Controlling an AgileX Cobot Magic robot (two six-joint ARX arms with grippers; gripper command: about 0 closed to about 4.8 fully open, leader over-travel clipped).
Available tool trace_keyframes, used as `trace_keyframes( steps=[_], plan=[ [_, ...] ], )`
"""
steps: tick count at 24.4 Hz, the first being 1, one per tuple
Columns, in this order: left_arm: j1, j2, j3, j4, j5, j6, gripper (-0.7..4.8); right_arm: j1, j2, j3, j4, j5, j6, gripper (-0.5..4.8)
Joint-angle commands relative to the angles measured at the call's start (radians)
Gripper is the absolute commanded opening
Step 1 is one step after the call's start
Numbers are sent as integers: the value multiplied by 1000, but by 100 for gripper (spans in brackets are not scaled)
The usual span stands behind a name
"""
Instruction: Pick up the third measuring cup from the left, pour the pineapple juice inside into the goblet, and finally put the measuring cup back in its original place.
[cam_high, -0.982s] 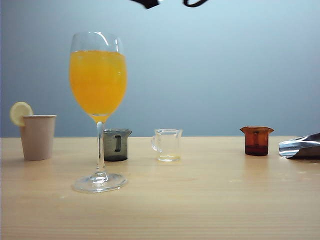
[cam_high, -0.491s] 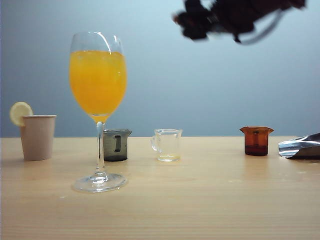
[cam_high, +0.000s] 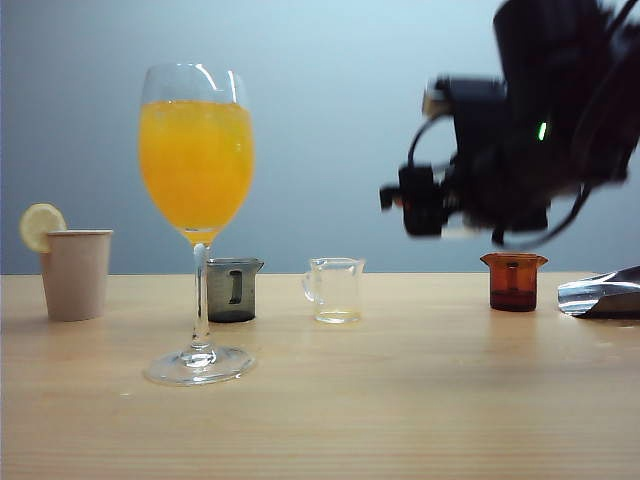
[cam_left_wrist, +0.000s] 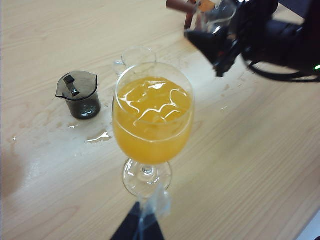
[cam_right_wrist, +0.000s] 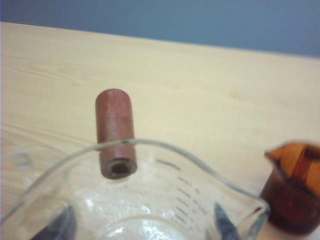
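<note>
Right wrist view: right end effector (cam_right_wrist: 142, 225) grips the third measuring cup (cam_right_wrist: 150, 200), wooden handle pointing away.

My table (cam_high: 420, 400) is pale wood. Along it stand a beige paper cup (cam_high: 76, 273) with a lemon slice, the goblet (cam_high: 197, 220), a grey cup (cam_high: 232, 290), a clear loop-handled cup (cam_high: 335, 290) and an amber-brown cup (cam_high: 513, 281). A spilled wet patch (cam_left_wrist: 100, 136) lies beside the grey cup.

The third measuring cup (cam_right_wrist: 150, 200), clear glass with printed graduation lines and a brown wooden stick handle, is held above the table's right side, beside the amber cup. It looks empty of pineapple juice, though its base is cropped. The goblet (cam_high: 197, 220) stands upright at the left, nearly full of orange liquid.
</note>
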Motion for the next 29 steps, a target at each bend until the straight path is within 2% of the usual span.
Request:
trace_keyframes(
  steps=[1, 5, 10, 14, 19, 29],
  plan=[
    [-1, -2, 4, 6, -2, -3, -5, -18, 122, 8, 171, 18, 34, 201],
    [-1, -2, 4, 6, -2, -3, -5, -44, 217, 45, 214, 12, 34, 202],
    [-1, -2, 4, 6, -4, -3, -5, -71, 353, 188, 209, -4, 34, 201],
    [-1, 0, 4, 6, -71, -3, -5, -77, 444, 289, 197, -11, 34, 201],
    [-1, 0, 4, 6, -117, -3, -5, -77, 484, 310, 154, -16, 35, 201],
    [-1, 0, 4, 6, -116, -3, -5, -77, 500, 309, 135, -38, 57, 201]
  ],
)
